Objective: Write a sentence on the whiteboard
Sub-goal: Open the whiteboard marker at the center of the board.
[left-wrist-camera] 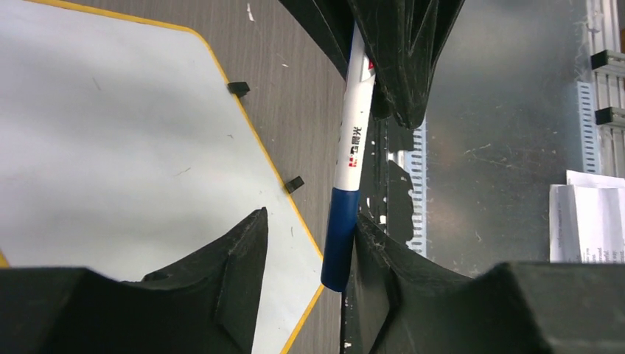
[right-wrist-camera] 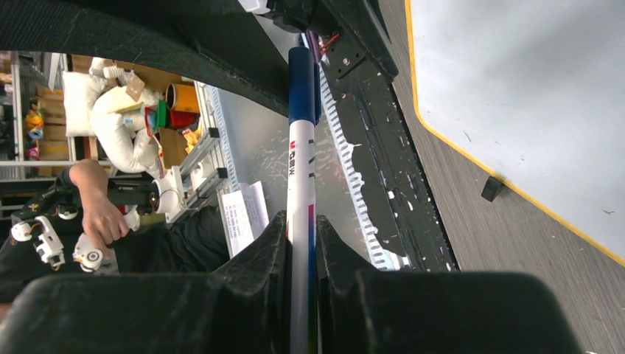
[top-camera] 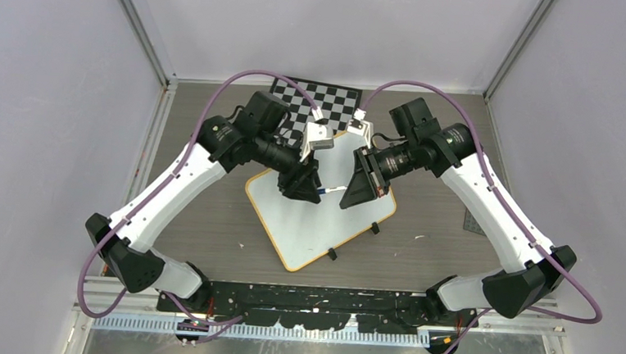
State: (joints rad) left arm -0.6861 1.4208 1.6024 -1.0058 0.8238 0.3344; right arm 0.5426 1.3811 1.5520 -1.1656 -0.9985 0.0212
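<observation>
The whiteboard (top-camera: 307,226) lies flat at mid-table, blank white with an orange rim; it also shows in the left wrist view (left-wrist-camera: 110,147) and the right wrist view (right-wrist-camera: 531,88). My right gripper (top-camera: 350,192) is shut on the white barrel of a marker (right-wrist-camera: 301,184), holding it level above the board. The marker's blue cap (left-wrist-camera: 340,243) points at my left gripper (top-camera: 313,187). My left gripper (left-wrist-camera: 309,243) is open around the cap: the cap rests against one finger (left-wrist-camera: 398,258), and the other finger (left-wrist-camera: 236,258) stands apart from it.
A checkered chessboard (top-camera: 318,99) lies behind the whiteboard, partly under the arms. Two small black clips (top-camera: 375,228) sit on the board's near edge. A black rail (top-camera: 311,296) runs along the front. A person (right-wrist-camera: 96,214) and papers (right-wrist-camera: 243,214) are beyond the table.
</observation>
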